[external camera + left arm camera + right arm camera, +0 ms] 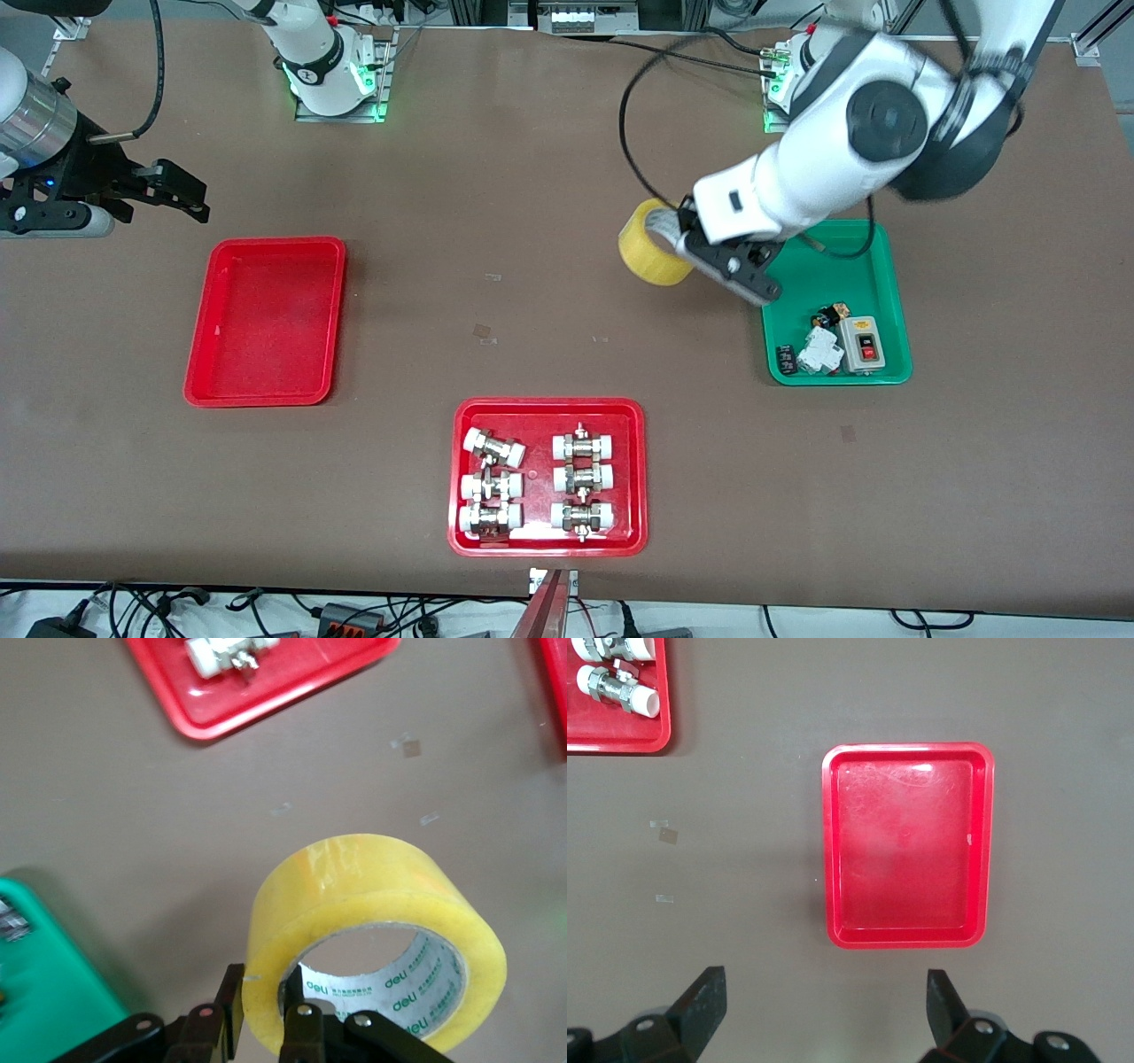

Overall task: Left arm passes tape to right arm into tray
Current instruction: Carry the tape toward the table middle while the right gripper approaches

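Right now the yellowish translucent roll of packing tape [654, 254] [372, 930], pale core w/ green print inside, hangs in the left gripper [689, 251] [266, 1019], jaws clenched on its wall, over bare table beside the green plastic tray [877, 266]. Right gripper [173, 190] [824, 1001] waits w/ fingers spread wide, above the table by the plain red rectangular tray [266, 321] [907, 843]. 1 roll, 2 red trays, 1 green. Second red tray [547, 476] carries 6 white-capped metal fittings [493, 447].
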### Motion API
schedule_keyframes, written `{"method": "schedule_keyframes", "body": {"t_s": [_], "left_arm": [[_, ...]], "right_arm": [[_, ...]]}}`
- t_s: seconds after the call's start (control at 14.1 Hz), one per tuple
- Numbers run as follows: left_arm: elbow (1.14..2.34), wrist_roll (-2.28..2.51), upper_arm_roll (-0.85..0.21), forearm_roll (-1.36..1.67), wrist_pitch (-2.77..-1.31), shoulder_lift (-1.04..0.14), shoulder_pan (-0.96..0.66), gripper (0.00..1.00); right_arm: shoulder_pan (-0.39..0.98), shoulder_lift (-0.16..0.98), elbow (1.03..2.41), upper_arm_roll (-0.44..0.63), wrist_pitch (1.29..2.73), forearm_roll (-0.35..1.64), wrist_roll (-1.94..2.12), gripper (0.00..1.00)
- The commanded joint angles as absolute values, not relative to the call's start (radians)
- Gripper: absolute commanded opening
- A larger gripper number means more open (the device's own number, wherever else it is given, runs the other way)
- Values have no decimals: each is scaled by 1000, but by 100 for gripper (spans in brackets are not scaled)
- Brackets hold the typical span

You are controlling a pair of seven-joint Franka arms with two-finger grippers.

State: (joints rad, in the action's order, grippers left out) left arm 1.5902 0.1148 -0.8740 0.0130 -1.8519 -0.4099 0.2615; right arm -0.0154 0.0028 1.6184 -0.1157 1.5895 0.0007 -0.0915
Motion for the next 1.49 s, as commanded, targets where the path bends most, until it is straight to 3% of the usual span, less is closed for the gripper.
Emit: {"method": "schedule_keyframes", "body": {"t_s": [0.0,0.28,0.57,0.78,1.42], "left_arm": [[1532,257,-881,17,-1868,-497,172,0],[1510,324,-879,18,-1965,-552,141,0],[1427,327,-881,24,-2052,-695,95,0],[1388,348,-798,26,-2110,-722,-27,1],[1388,449,-784,26,-2164,-738,-78,3]], "right_arm": [[-26,-3,1617,-121,1580,8,-78,100],[-26,-3,1617,-121,1580,9,-84,100],[-17,28,1615,-129,1580,14,-84,100],[-17,67,1618,-132,1569,34,-71,100],[-26,233,1614,-126,1577,596,50,100]]}}
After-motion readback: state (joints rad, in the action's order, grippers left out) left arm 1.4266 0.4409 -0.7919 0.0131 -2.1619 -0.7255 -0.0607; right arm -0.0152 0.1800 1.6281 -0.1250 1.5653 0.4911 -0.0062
